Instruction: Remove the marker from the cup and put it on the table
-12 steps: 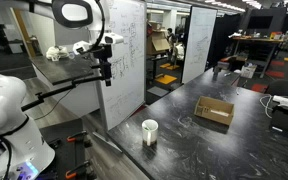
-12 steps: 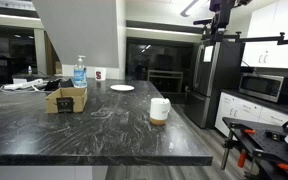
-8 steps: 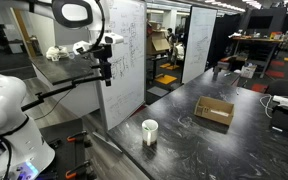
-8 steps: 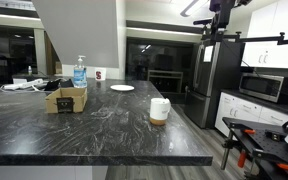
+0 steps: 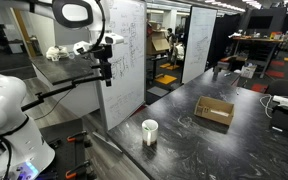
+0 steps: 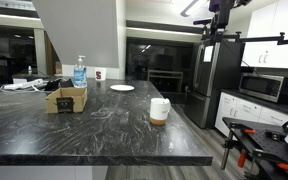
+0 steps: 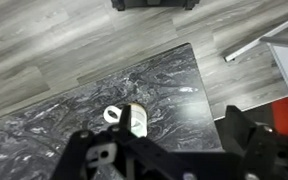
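The small white cup point(image 5: 149, 131) stands near the end edge of the dark glossy table point(image 5: 229, 85). It shows in both exterior views point(image 6: 159, 110) and from above in the wrist view point(image 7: 135, 120). I cannot make out the marker in any view; the cup is too small to show what is inside. My gripper point(image 5: 105, 73) hangs high in the air, well above and off to the side of the cup, past the table's end point(image 6: 220, 27). In the wrist view its two black fingers point(image 7: 169, 148) are spread wide apart and hold nothing.
A flat brown cardboard box point(image 5: 214, 110) lies further along the table point(image 6: 66, 98). A pump bottle point(image 6: 79, 72) and a white plate point(image 6: 122, 88) stand at the far side. Whiteboard panels point(image 5: 124, 60) stand beside the table. Grey wood floor point(image 7: 84, 40) lies beyond the table's end.
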